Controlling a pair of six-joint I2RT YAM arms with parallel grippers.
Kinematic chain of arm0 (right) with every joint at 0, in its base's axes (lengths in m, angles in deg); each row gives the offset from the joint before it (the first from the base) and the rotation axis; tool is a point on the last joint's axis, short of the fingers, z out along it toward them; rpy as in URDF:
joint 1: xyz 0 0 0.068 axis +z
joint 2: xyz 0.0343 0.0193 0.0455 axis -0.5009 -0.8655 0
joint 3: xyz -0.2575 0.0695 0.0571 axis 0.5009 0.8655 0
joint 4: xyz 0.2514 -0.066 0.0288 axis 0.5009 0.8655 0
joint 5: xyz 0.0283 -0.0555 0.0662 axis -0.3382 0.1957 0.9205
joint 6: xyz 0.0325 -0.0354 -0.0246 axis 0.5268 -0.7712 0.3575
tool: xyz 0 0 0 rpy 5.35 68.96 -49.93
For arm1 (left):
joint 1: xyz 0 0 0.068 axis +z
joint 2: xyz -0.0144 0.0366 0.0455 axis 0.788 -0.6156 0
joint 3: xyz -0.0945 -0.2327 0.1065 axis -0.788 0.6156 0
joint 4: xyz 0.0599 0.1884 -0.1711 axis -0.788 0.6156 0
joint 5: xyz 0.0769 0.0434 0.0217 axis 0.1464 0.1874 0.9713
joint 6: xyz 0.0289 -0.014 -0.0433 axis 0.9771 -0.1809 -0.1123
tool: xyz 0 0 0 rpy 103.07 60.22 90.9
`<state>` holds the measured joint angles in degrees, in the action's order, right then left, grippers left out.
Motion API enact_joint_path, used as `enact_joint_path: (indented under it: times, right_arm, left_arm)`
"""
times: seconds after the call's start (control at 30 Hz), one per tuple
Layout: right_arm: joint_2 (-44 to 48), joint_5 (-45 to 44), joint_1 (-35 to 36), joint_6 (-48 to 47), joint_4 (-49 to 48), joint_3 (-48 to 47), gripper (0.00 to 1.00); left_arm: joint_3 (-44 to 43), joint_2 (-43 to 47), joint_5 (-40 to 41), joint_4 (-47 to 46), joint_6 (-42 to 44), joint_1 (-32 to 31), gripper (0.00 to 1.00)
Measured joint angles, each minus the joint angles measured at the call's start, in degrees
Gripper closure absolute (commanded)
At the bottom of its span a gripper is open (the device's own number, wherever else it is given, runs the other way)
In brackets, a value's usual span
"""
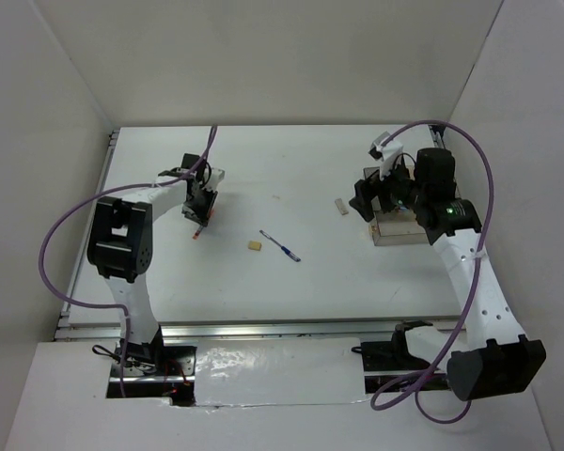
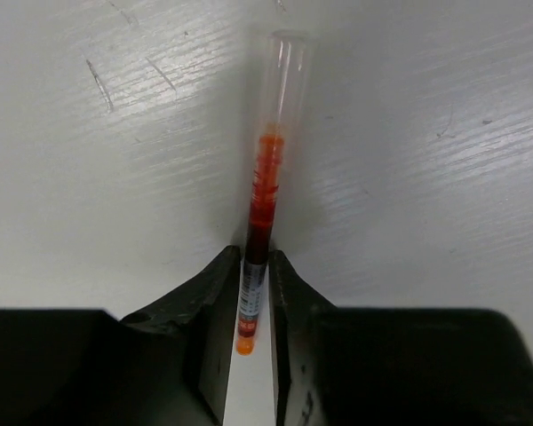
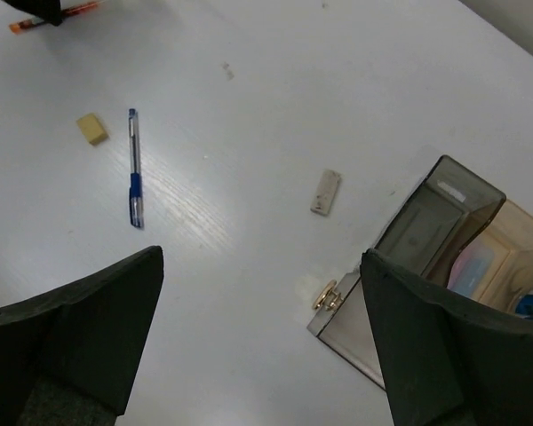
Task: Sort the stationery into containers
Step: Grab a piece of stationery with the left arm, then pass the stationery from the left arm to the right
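My left gripper is shut on the red pen, with its fingers pressed on both sides of the pen's label end, low over the table. The blue pen and the tan cube lie mid-table. The beige block lies left of the compartment tray. My right gripper is wide open and empty, above the tray's smoky-grey section. Pink and light-blue bars sit in a tray compartment. The rolls are barely visible at the frame edge.
A gold knob sticks out of the tray's near corner. White walls enclose the table on three sides. In the right wrist view the blue pen, the tan cube and the beige block lie apart.
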<state>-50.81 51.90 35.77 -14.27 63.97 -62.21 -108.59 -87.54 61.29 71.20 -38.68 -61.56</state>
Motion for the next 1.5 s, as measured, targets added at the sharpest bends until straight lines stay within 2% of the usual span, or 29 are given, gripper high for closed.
enact_joint_path:
  times: [0.1,0.23,0.4,0.53,0.73,0.9,1.07,1.27,1.5]
  right_arm:
    - [1.44,0.81,1.03,-3.19,-0.24,1.6,0.06]
    - [2.45,1.81,3.15,-7.04,-0.35,2.69,0.1]
    - [2.62,1.73,8.9,-12.85,-0.74,3.37,0.14]
    - [2.34,-0.37,15.91,-18.88,-1.42,3.39,0.18]
    - [1.88,-3.72,27.34,-29.03,-7.3,6.29,0.27]
    - [3.1,-4.57,33.86,-38.45,-15.47,14.43,0.29]
    - [3.08,-5.11,39.69,-46.75,-20.22,19.58,0.31]
    - [0.98,-5.49,45.55,-53.88,-28.17,22.38,0.37]
    - [-6.73,-6.12,48.61,-59.56,-35.32,24.44,0.38]
  left_arm:
    - [-0.85,-0.68,-0.37,0.09,0.0,0.0,0.78]
    - [-1.95,-1.36,-1.33,0.52,-0.13,0.0,1.0]
    - [-2.95,-1.75,-7.69,2.08,-0.9,1.14,1.0]
    - [-3.3,-1.57,-20.92,6.05,-1.51,2.95,1.0]
    - [-3.58,1.77,-46.23,12.9,-1.22,4.48,1.0]
    - [-3.34,3.91,-58.88,20.33,1.53,4.09,1.0]
    - [4.09,9.18,-64.32,20.7,0.09,3.67,1.0]
    - [10.01,16.13,-64.89,16.55,-5.66,2.54,1.0]
    - [12.61,19.78,-65.22,12.24,-9.6,1.01,1.0]
